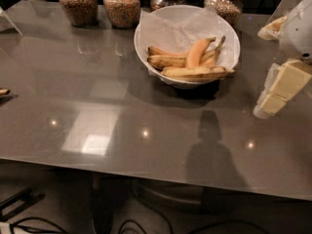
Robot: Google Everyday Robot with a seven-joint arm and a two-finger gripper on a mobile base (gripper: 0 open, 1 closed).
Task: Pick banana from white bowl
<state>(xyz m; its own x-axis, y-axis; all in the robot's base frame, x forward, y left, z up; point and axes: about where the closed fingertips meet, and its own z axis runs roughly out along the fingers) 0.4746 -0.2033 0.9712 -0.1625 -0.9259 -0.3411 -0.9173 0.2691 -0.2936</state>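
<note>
The white bowl (146,43), lined with crinkled white paper, stands at the back middle of the grey table (97,82). It holds several bananas. The banana (195,72), the longest, pale and brown-blotched, lies across the front of the bowl. A brighter orange-yellow banana (196,52) curves above it. Shorter brown-streaked bananas (165,61) lie to the left. My gripper (265,69) is at the right edge, above the table and right of the bowl. It is open and empty, with one cream finger (280,87) low and the other (270,29) higher up.
Several round glass jars of grains (78,4) stand in a row behind the bowl. A small object (4,91) lies at the table's left edge. The table's front edge runs along the bottom, with cables on the floor below.
</note>
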